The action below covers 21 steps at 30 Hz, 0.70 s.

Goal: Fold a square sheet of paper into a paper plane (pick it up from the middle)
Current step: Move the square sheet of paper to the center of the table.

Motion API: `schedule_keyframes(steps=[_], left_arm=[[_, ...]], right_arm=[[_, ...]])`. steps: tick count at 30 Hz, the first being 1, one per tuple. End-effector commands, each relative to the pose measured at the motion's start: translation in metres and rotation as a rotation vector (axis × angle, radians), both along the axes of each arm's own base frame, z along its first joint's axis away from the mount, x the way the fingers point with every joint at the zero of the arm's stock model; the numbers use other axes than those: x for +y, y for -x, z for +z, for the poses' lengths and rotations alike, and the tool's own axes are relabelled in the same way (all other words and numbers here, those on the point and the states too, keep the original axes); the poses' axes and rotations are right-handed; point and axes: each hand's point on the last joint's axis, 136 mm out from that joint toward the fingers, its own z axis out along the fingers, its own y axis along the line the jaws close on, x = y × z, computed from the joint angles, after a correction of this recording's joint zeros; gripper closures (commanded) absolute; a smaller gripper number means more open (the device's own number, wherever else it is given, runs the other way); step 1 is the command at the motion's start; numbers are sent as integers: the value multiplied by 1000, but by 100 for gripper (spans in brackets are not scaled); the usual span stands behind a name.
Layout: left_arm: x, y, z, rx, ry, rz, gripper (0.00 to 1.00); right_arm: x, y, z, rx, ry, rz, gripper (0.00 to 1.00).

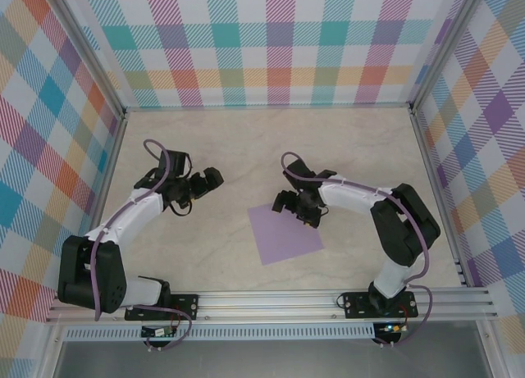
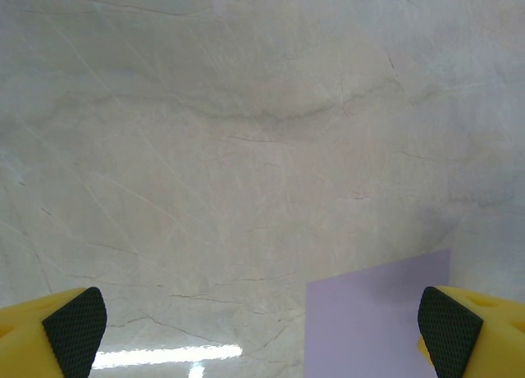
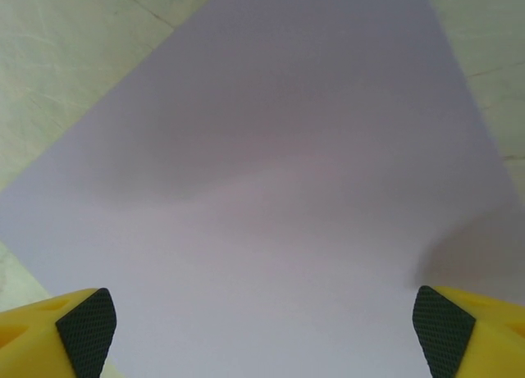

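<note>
**Sheet flat on the bench, both pincers wide**

The lavender sheet lies flat and unfolded on the marble-look bench, right of centre and toward the near rail, turned slightly out of square with it.

The right pincer hangs over the sheet's far edge with its jaws spread wide and nothing between them. From its own wrist camera the paper spreads across the whole gap between the two black pads, with a soft shadow lying over the paper. I cannot tell from here whether the tips touch it.

The left pincer sits well to the left of the sheet, over bare bench, jaws likewise wide and empty. Its wrist camera catches one edge of the sheet low on the right, near the right-hand pad.
</note>
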Motion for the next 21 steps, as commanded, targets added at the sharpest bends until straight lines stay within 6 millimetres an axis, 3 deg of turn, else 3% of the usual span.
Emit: schedule_keyframes(steps=[1,7,12,21], left_arm=[[-10,2,-5,1,38,-7,0],[-10,7,-19,16,16,2,0],[-11,9,-23,28,3,-2,0],[-12,15,-30,43,-16,0,0]], right_arm=[[-17,5,11,-29,143,136,0],[1,5,6,-28,189,373,0],[13,1,2,-6,238,462,0],[31,21,-14,39,256,594,0]])
